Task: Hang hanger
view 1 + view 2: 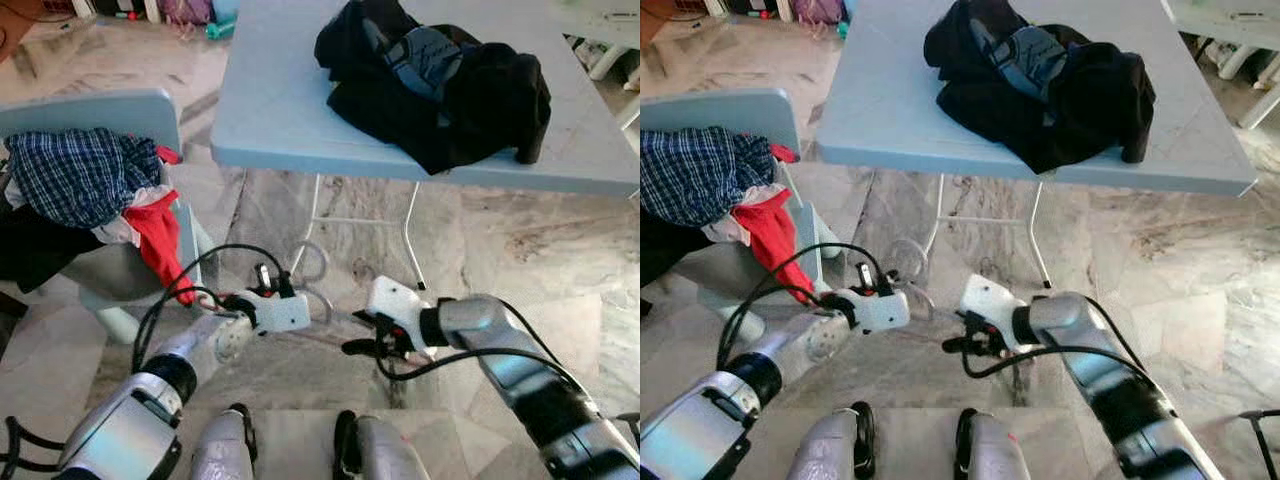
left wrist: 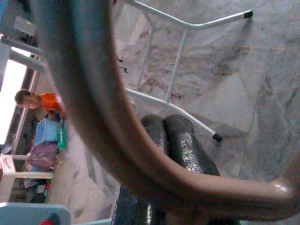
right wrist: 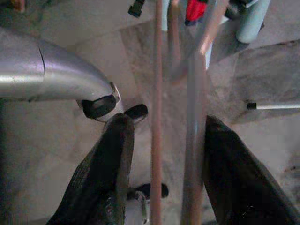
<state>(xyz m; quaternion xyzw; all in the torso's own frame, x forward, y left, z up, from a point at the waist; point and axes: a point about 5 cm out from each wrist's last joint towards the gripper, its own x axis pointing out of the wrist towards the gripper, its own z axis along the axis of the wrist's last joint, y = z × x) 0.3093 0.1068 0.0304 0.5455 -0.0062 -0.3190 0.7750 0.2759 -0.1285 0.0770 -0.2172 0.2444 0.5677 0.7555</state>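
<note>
Translucent plastic, almost colourless, forms the hanger [image 1: 318, 285], which sits low in the centre of the head view between the two arms, its hook curling up above the left pincer [image 1: 262, 292]. In the left wrist view that pincer's fingers [image 2: 180, 143] lie pressed together behind the hanger's curve, closed on it. The right pincer [image 3: 161, 154] stands spread, the hanger's thin bars running between its fingers without a clamp. The desk [image 1: 270, 110] with a dark clothes pile [image 1: 440, 80] fills the upper frame; a chair [image 1: 120, 110] with a checked shirt [image 1: 80, 175] sits at left. No rail is visible. The main risk, as I judge it, is the slick bar twisting in the single grip, or snagging the desk edge as it is lifted.
</note>
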